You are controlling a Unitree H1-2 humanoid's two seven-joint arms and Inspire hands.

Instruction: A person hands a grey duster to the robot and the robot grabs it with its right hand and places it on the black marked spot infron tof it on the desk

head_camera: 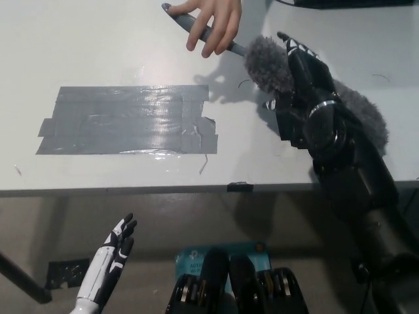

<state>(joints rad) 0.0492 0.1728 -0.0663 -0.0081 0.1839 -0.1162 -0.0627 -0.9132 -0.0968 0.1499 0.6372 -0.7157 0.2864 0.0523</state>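
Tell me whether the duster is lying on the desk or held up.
Held up: a person's hand grips the duster by its handle, while the right hand sits against its fluffy head.

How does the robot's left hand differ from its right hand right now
The left hand is white, hangs below the desk edge, open and holding nothing. The right hand is black, reaches over the desk and touches the grey duster's fluffy head, whose handle a person's hand holds.
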